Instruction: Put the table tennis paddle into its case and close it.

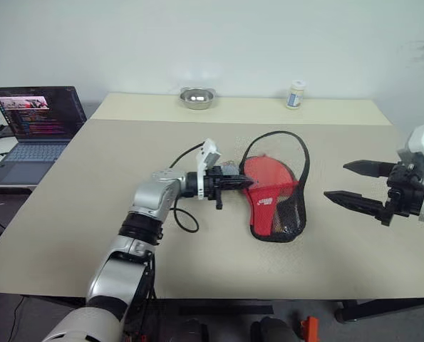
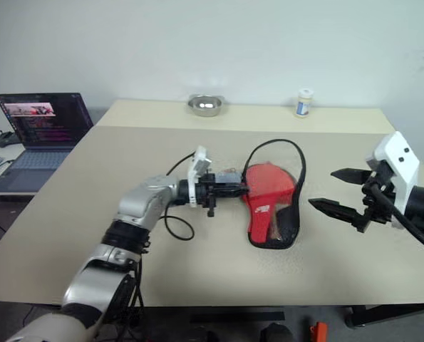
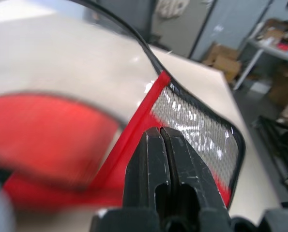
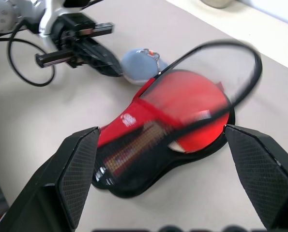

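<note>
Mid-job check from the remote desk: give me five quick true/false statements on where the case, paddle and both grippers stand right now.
1. The left gripper has its fingers shut at the edge of the case. True.
2. The right gripper grips the case. False: its fingers are wide open, clear of it, to its right.
3. The table tennis paddle lies inside the case. True.
4. The case is fully closed. False: it gapes, the paddle's red face showing.
5. The metal bowl sits beside the case. False: it stands at the table's far edge.
</note>
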{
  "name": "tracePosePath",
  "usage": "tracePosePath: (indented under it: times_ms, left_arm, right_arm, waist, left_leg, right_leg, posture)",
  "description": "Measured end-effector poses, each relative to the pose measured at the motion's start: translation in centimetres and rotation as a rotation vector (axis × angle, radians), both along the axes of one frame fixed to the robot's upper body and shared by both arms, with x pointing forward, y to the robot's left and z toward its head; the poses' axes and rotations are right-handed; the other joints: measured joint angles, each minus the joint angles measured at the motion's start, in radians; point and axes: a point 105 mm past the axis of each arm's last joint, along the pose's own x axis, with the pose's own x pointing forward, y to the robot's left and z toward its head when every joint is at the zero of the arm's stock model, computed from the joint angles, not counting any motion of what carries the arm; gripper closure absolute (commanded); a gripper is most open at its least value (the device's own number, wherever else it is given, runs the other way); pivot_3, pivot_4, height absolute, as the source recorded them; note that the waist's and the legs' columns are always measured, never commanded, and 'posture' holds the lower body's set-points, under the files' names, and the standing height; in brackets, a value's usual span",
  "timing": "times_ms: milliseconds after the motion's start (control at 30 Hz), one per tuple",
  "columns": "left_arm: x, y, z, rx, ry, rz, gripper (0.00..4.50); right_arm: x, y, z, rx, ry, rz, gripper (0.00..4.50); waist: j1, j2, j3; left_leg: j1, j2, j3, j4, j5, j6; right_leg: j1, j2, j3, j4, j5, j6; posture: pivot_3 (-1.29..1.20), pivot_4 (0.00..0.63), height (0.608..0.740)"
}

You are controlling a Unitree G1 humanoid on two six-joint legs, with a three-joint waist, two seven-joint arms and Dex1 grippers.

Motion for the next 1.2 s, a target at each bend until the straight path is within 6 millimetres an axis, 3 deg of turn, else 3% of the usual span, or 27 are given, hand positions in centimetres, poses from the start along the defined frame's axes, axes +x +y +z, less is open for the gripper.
tracePosePath:
  times_ms: [167, 367, 633, 767, 933, 1033, 1200]
  left_arm:
    - [1.2, 2.3, -1.8, 0.086, -0.015, 0.087, 4.45]
    - [1.5, 2.6, -2.4, 0.107, -0.034, 0.094, 4.45]
    - [3.6, 4.8, -4.5, 0.230, -0.085, 0.224, 4.45]
    - [5.3, 6.1, -3.4, 0.275, -0.169, 0.314, 4.45]
    - [8.6, 10.0, 3.0, 0.270, -0.395, 0.597, 4.45]
    - [8.6, 9.4, 3.8, 0.241, -0.421, 0.567, 4.45]
    - [6.2, 6.7, -0.5, 0.197, -0.242, 0.338, 4.45]
  right_arm:
    - [0.4, 0.4, 0.2, 0.023, -0.016, 0.013, 0.00]
    - [0.5, 0.6, -0.1, 0.041, -0.004, 0.019, 0.00]
    - [0.6, 1.0, -0.5, 0.068, -0.002, 0.020, 0.00]
    - [0.5, 1.1, -0.5, 0.074, 0.002, 0.028, 0.00]
    - [0.8, 1.2, -1.0, 0.076, 0.012, 0.012, 0.00]
    - [0.9, 1.5, -1.3, 0.082, 0.016, 0.014, 0.00]
    - [0.9, 1.6, -1.4, 0.085, 0.017, 0.020, 0.00]
  waist:
    - [0.001, 0.000, 0.000]
    - [0.001, 0.000, 0.000]
    - [0.002, 0.000, 0.000]
    - [0.002, -0.001, 0.001]
    - [0.001, -0.003, 0.001]
    - [0.002, -0.002, 0.001]
    - [0.001, -0.002, 0.001]
  left_leg:
    - [0.000, 0.000, 0.000, 0.000, 0.000, 0.000]
    - [-0.001, 0.000, 0.000, 0.000, 0.000, 0.000]
    - [-0.001, 0.000, 0.000, 0.000, 0.000, 0.000]
    - [-0.001, 0.000, 0.000, 0.000, 0.000, 0.000]
    - [-0.001, 0.000, 0.000, 0.000, 0.000, 0.000]
    - [-0.001, -0.001, 0.001, 0.000, 0.000, 0.000]
    - [-0.002, 0.000, 0.001, 0.000, 0.000, 0.000]
  right_leg:
    - [0.000, 0.000, 0.000, 0.000, 0.000, 0.000]
    - [0.000, -0.001, -0.001, -0.001, 0.000, 0.000]
    - [0.000, -0.001, -0.001, -0.001, 0.000, 0.000]
    - [0.000, -0.001, -0.001, -0.001, 0.000, 0.000]
    - [-0.001, -0.001, -0.001, -0.001, 0.000, 0.000]
    - [0.000, -0.002, -0.001, -0.001, 0.000, 0.000]
    - [-0.001, -0.001, -0.002, 0.000, 0.000, 0.000]
  posture:
    - [0.00, 0.150, 0.740]
    - [0.00, 0.150, 0.740]
    - [0.00, 0.150, 0.740]
    - [0.00, 0.150, 0.740]
    - [0.00, 0.150, 0.740]
    - [0.00, 0.150, 0.740]
    - [0.00, 0.150, 0.740]
